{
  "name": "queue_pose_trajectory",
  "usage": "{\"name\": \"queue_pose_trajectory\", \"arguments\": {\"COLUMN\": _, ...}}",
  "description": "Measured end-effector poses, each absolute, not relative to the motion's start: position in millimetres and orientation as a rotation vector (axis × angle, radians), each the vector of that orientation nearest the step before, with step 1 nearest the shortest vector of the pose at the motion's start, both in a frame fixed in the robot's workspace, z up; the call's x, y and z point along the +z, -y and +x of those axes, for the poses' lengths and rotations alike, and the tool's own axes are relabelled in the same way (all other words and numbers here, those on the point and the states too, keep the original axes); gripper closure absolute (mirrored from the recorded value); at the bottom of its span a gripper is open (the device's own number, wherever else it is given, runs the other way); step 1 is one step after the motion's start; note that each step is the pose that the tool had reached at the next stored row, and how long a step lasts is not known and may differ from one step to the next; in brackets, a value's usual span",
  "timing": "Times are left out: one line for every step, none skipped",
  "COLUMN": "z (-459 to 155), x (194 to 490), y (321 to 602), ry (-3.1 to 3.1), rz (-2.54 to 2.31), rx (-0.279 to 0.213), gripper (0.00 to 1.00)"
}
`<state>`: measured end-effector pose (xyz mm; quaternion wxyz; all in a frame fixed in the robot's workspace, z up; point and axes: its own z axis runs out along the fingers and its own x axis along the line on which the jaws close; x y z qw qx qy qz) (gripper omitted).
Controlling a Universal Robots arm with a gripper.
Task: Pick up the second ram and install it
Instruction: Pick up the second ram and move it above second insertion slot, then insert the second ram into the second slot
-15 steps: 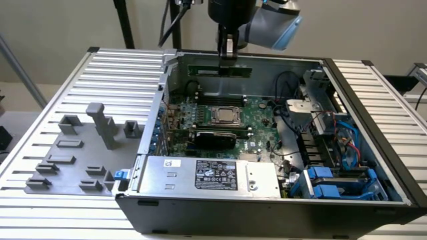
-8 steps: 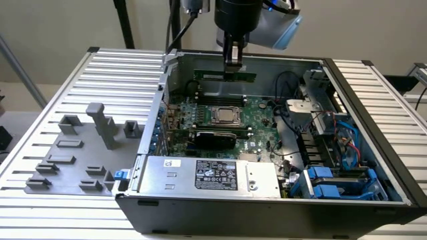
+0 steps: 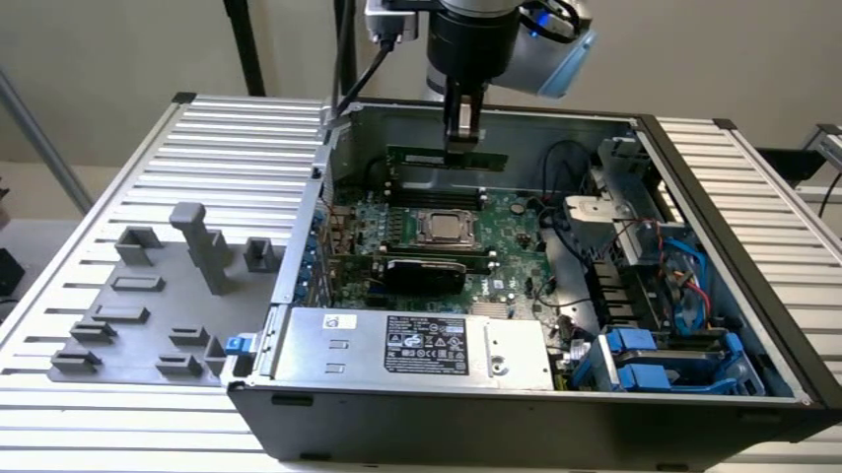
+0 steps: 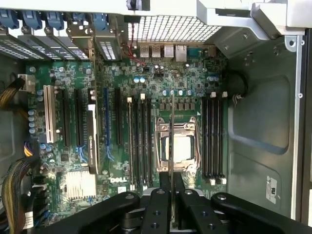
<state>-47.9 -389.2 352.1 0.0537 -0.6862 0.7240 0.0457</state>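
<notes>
We see a slatted metal table [image 3: 125,148] of ribbed silver profiles. Toward the exterior view's left, a flat grey holder plate [image 3: 138,325] lies on it, carrying upright grey blocks, one taller than the rest. Just beside the plate, toward the exterior view's right, an open-topped black computer case [image 3: 526,424] rests on the slats.
</notes>
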Motion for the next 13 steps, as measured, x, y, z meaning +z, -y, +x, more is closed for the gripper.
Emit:
{"name": "queue_pose_trajectory", "arguments": {"z": -47.9, "x": 351.2, "y": 389.1, "ry": -2.200, "rz": -2.085, "rx": 0.139, "gripper": 0.87}}
{"name": "queue_pose_trajectory", "arguments": {"z": -47.8, "x": 351.2, "y": 389.1, "ry": -2.200, "rz": -2.085, "rx": 0.139, "gripper": 0.87}}
{"name": "queue_pose_trajectory", "arguments": {"z": -47.8, "x": 351.2, "y": 389.1, "ry": -2.200, "rz": -2.085, "rx": 0.139, "gripper": 0.87}}
{"name": "queue_pose_trajectory", "arguments": {"z": -47.8, "x": 351.2, "y": 389.1, "ry": -2.200, "rz": -2.085, "rx": 0.139, "gripper": 0.87}}
{"name": "queue_pose_trajectory", "arguments": {"z": -47.8, "x": 351.2, "y": 389.1, "ry": -2.200, "rz": -2.085, "rx": 0.139, "gripper": 0.87}}
{"name": "queue_pose_trajectory", "arguments": {"z": -47.8, "x": 351.1, "y": 389.1, "ry": -2.200, "rz": -2.085, "rx": 0.139, "gripper": 0.87}}
{"name": "queue_pose_trajectory", "arguments": {"z": -47.8, "x": 351.2, "y": 389.1, "ry": -2.200, "rz": -2.085, "rx": 0.139, "gripper": 0.87}}
{"name": "queue_pose_trajectory", "arguments": {"z": -47.8, "x": 351.1, "y": 389.1, "ry": -2.200, "rz": -2.085, "rx": 0.139, "gripper": 0.87}}
{"name": "queue_pose_trajectory", "arguments": {"z": -47.8, "x": 351.1, "y": 389.1, "ry": -2.200, "rz": -2.085, "rx": 0.139, "gripper": 0.87}}
{"name": "queue_pose_trajectory", "arguments": {"z": -47.8, "x": 351.1, "y": 389.1, "ry": -2.200, "rz": -2.085, "rx": 0.139, "gripper": 0.87}}
{"name": "queue_pose_trajectory", "arguments": {"z": -47.8, "x": 351.1, "y": 389.1, "ry": -2.200, "rz": -2.085, "rx": 0.139, "gripper": 0.87}}
{"name": "queue_pose_trajectory", "arguments": {"z": -47.8, "x": 351.1, "y": 389.1, "ry": -2.200, "rz": -2.085, "rx": 0.139, "gripper": 0.87}}
{"name": "queue_pose_trajectory", "arguments": {"z": -47.8, "x": 351.1, "y": 389.1, "ry": -2.200, "rz": -2.085, "rx": 0.139, "gripper": 0.87}}
